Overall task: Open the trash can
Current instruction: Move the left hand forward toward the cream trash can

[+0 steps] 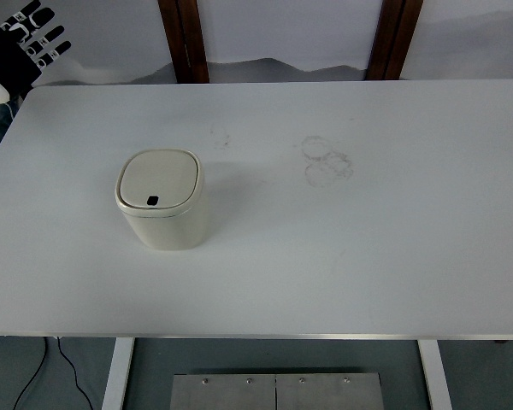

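A small cream trash can [162,205] stands upright on the white table [368,256], left of the middle. Its lid [158,179] is shut, with a small dark button [152,202] at its near edge. My left hand [30,34] shows at the far top left corner, off the table's back left corner and far from the can. Its black and white fingers [50,44] are spread and hold nothing. My right hand is out of view.
Faint ring-shaped smudges [327,159] mark the table right of the can. Two dark wooden posts [185,38] [395,36] stand behind the table. A black cable [43,376] hangs below the front left edge, and a metal plate [275,391] lies below the front edge.
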